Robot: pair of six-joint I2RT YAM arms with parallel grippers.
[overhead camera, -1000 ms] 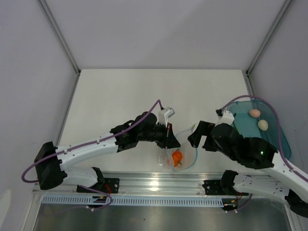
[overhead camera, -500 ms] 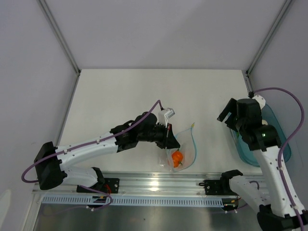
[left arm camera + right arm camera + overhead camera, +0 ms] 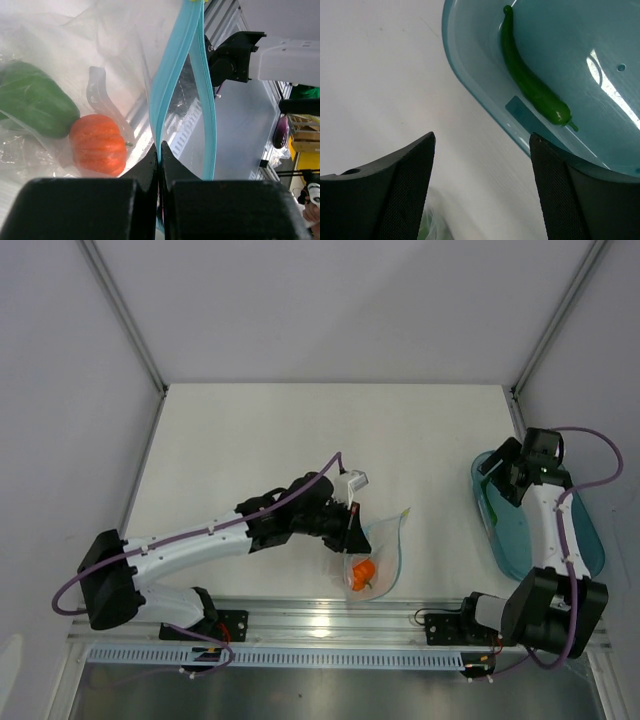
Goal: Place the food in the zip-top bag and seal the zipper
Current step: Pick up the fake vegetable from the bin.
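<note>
The clear zip-top bag (image 3: 385,552) lies near the table's front edge with its mouth open. Inside it are the orange-red round food (image 3: 366,573) and the green pepper-like food (image 3: 32,105); the orange one also shows in the left wrist view (image 3: 97,145). My left gripper (image 3: 352,530) is shut on one side of the teal zipper strip (image 3: 175,75); its jaws (image 3: 160,152) pinch the strip. My right gripper (image 3: 497,476) is open and empty above the left end of the teal tray, fingers wide apart (image 3: 482,165). The two pale eggs are hidden under the right arm.
The translucent teal tray (image 3: 525,550) sits at the right edge; its rim shows in the right wrist view (image 3: 470,85), with a long green chilli (image 3: 532,85) lying in it. The metal rail (image 3: 330,625) runs along the front edge.
The right arm swung away from the bag's mouth to the right and now hovers over the tray. The left gripper kept its hold on the bag, which shifted slightly.
</note>
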